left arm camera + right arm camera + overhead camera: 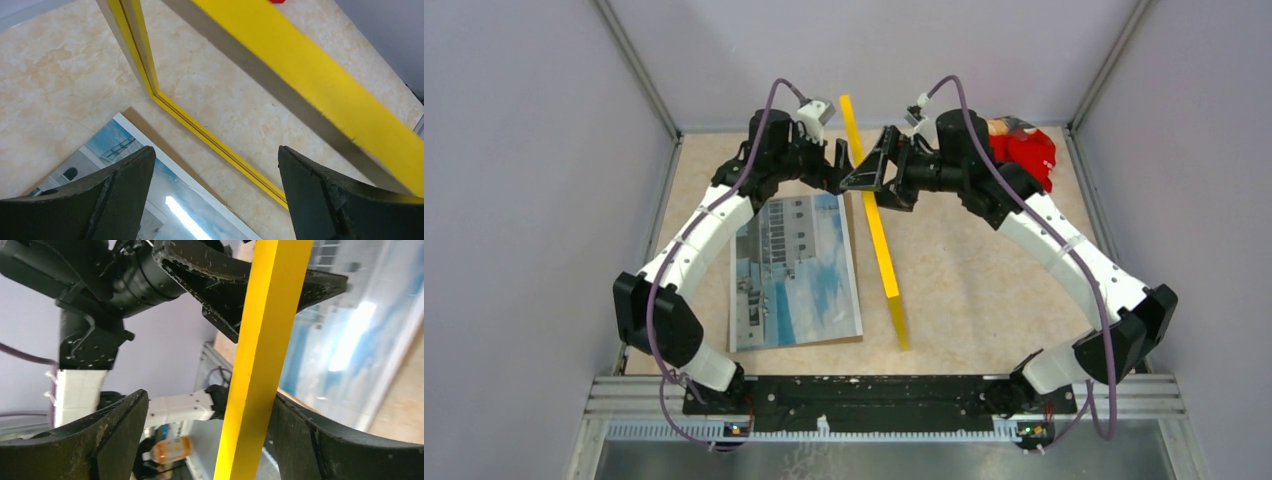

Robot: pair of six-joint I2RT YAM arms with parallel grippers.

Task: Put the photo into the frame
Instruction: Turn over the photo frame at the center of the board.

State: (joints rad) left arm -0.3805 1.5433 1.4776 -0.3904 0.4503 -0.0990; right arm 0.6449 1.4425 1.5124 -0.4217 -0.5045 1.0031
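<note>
The yellow frame (pixel 879 245) stands on one long edge, tilted, running from the back middle toward the front. The photo (pixel 799 270) lies face up on the brown backing board (pixel 849 341) left of it. My left gripper (pixel 836 172) is open beside the frame's upper rail, above the photo's far end. In the left wrist view its jaws (pixel 215 155) are wide apart over the photo (pixel 175 205) and the frame (pixel 300 65). My right gripper (pixel 876 178) is open around the rail; in the right wrist view (pixel 207 400) the rail (pixel 260 355) sits against one finger (pixel 320 440).
A red object (pixel 1024 150) lies at the back right corner behind the right arm. Grey enclosure walls (pixel 544 200) close in both sides and the back. A metal rail (pixel 874 395) runs along the front edge. An orange bottle (pixel 170 450) shows beyond the table.
</note>
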